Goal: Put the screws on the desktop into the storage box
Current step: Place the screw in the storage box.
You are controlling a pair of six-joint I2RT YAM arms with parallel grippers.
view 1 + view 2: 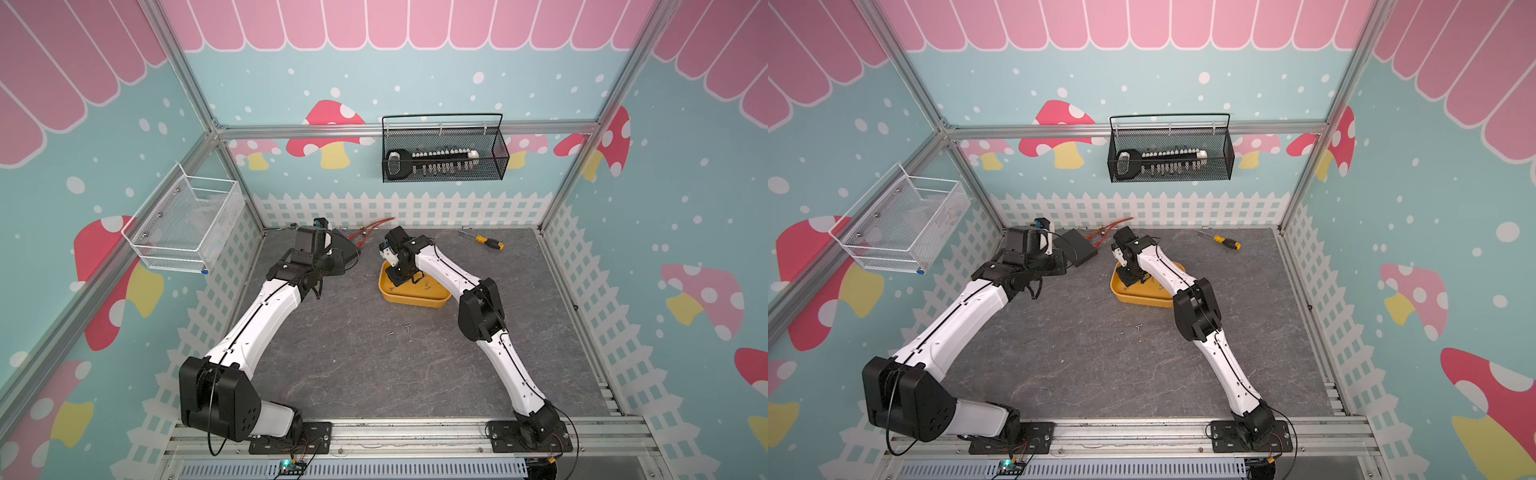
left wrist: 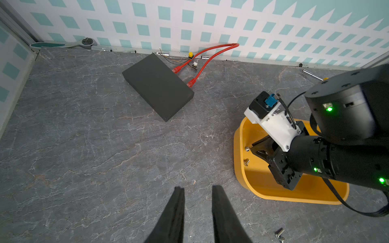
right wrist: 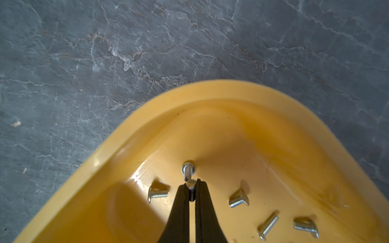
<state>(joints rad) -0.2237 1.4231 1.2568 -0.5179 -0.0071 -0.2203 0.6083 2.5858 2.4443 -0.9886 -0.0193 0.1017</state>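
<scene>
Screw pinched in clenched right gripper, lower centre of frame, long axis in line with jaws, head outward, over storage box floor; left gripper parted, empty; loose screws on desktop.

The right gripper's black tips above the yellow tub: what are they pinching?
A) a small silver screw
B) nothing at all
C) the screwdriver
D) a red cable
A: in the right wrist view the right gripper is shut on a screw over the storage box.
</scene>
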